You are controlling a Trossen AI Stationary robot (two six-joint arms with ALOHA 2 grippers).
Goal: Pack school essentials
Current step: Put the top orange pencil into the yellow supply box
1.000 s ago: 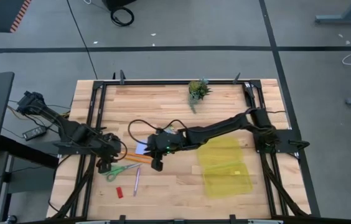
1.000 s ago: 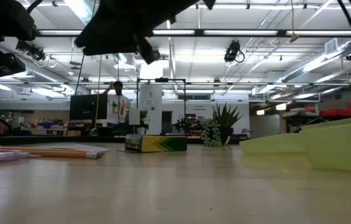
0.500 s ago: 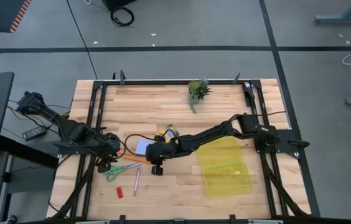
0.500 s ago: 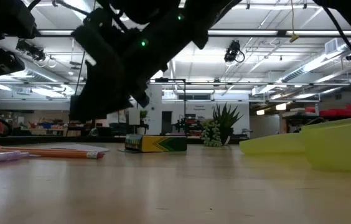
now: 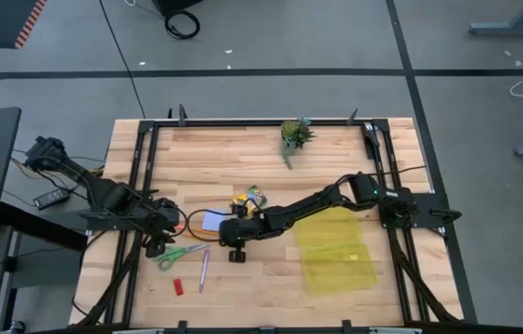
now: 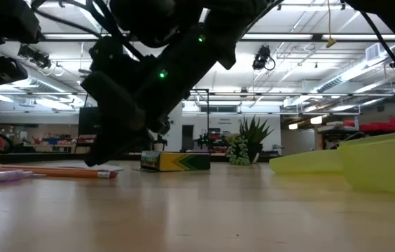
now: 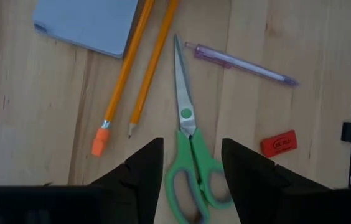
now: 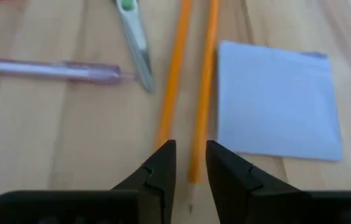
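The stationery lies flat on the wood at the table's left-middle. It includes two orange pencils (image 5: pixel 197 238), green-handled scissors (image 5: pixel 179 252), a light-blue note pad (image 5: pixel 212 221), a pinkish pen (image 5: pixel 203 269) and a red eraser (image 5: pixel 177 287). The crayon box (image 5: pixel 252 197) lies farther back. My right gripper (image 8: pixel 191 165) hangs low over the pencils, open by a narrow gap, with one pencil's sharp end (image 8: pixel 192 186) showing between its fingers. My left gripper (image 7: pixel 191 163) is open above the scissors' green handles (image 7: pixel 191 174), one finger on each side.
The translucent yellow case (image 5: pixel 336 248) lies open on the table's right half, beside my right arm. A small potted plant (image 5: pixel 294 134) stands near the far edge. A black frame rail (image 5: pixel 141 176) runs along the table's sides. Bare wood shows in the far left part.
My right gripper has come down toward the table over the pencils and drifted slightly toward the near edge, its arm sinking lower. The stationery lies where it was.
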